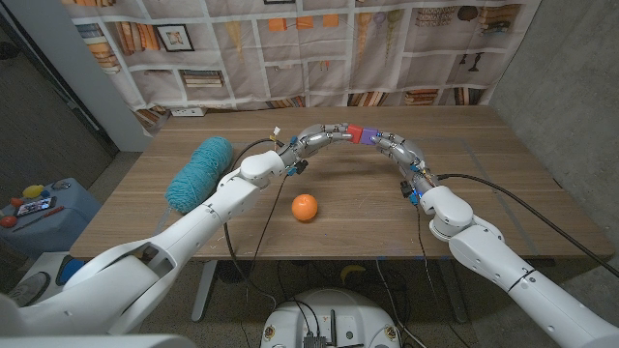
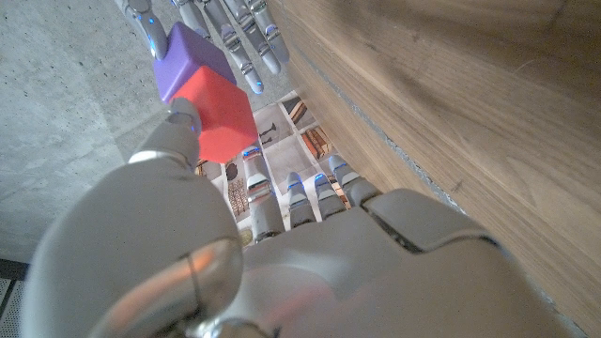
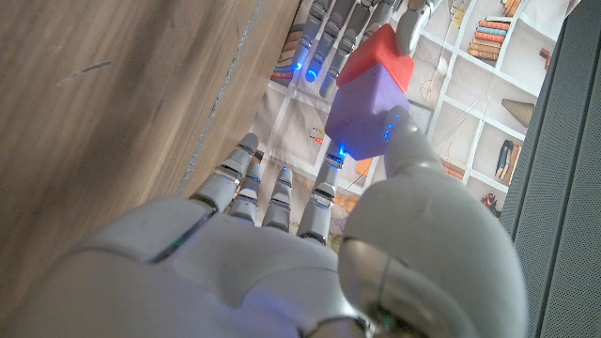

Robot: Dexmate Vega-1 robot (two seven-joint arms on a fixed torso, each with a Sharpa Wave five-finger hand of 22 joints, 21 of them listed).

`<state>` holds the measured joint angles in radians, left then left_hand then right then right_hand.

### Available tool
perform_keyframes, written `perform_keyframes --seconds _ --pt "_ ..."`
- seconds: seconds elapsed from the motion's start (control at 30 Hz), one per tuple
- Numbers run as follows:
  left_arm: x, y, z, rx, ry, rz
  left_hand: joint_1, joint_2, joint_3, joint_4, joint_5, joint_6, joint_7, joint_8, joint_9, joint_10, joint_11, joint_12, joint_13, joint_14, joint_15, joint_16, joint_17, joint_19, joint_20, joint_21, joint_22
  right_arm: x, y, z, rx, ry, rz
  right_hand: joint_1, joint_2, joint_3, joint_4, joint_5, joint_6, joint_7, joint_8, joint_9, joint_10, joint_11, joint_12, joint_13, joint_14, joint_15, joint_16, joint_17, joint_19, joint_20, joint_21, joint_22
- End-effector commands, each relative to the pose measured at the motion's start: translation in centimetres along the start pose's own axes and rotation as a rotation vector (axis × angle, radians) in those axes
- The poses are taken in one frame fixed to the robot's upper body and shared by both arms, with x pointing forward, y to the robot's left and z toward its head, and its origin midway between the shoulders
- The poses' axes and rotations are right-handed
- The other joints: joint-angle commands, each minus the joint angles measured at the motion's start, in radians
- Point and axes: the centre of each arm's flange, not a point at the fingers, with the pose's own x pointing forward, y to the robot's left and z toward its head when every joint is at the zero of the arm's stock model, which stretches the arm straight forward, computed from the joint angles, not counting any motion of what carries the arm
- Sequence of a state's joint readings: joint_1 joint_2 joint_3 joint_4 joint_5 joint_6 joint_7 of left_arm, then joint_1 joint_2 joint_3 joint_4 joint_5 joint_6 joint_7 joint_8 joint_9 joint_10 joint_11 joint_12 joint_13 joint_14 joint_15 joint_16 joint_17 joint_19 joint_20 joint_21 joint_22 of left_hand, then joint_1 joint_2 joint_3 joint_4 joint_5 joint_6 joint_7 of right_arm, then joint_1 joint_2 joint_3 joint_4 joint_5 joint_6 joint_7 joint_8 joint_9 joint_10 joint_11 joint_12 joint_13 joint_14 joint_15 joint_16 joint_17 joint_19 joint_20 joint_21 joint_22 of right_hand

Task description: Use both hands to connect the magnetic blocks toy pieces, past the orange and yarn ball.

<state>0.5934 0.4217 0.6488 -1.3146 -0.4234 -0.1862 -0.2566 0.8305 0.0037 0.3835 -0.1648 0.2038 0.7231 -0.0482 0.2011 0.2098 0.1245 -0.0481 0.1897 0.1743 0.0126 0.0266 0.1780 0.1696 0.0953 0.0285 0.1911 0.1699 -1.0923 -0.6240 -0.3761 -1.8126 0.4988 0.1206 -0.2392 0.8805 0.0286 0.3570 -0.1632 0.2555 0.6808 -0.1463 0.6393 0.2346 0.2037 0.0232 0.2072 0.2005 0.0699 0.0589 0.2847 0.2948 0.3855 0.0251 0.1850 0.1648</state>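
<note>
left robot hand [image 1: 319,136] pinches red block [image 1: 354,132], right robot hand [image 1: 392,147] pinches joined purple block [image 1: 368,135].

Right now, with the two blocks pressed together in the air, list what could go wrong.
1. The red cube block and purple cube block are held only at the fingers of the left hand and right hand; either release may drop the pair.
2. A fall could strike the round orange fruit lying nearer on the wooden table.
</note>
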Motion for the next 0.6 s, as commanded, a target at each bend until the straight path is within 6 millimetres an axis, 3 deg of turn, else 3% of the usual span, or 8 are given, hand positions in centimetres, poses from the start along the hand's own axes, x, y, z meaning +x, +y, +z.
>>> perform_keyframes --seconds 0.03,0.6 --pt "0.49 -0.23 -0.11 -0.010 -0.007 -0.001 0.005 -0.001 -0.001 -0.003 0.005 -0.007 0.000 -0.002 0.001 -0.001 0.003 0.005 0.004 0.004 0.003 0.003 0.002 0.007 0.000 0.002 0.004 0.14 0.20 -0.12 0.022 -0.009 -0.006 0.010 0.065 -0.005 0.002 0.005 0.088 0.021 0.044 0.003 0.004 -0.001 0.000 0.002 0.011 -0.002 -0.002 0.002 0.003 0.004 0.006 0.003" --pt "0.47 -0.37 -0.20 -0.026 -0.013 -0.006 -0.003 -0.001 -0.005 0.002 0.003 -0.020 0.007 -0.005 0.000 -0.004 0.014 0.004 0.005 0.001 0.004 0.002 0.003 0.004 -0.001 0.001 0.004 0.14 0.47 -0.37 0.031 -0.010 -0.020 0.011 0.066 -0.007 0.001 0.008 0.090 0.019 0.044 0.000 0.006 -0.001 0.000 0.002 0.014 -0.005 -0.002 0.002 0.005 0.002 0.006 0.003"
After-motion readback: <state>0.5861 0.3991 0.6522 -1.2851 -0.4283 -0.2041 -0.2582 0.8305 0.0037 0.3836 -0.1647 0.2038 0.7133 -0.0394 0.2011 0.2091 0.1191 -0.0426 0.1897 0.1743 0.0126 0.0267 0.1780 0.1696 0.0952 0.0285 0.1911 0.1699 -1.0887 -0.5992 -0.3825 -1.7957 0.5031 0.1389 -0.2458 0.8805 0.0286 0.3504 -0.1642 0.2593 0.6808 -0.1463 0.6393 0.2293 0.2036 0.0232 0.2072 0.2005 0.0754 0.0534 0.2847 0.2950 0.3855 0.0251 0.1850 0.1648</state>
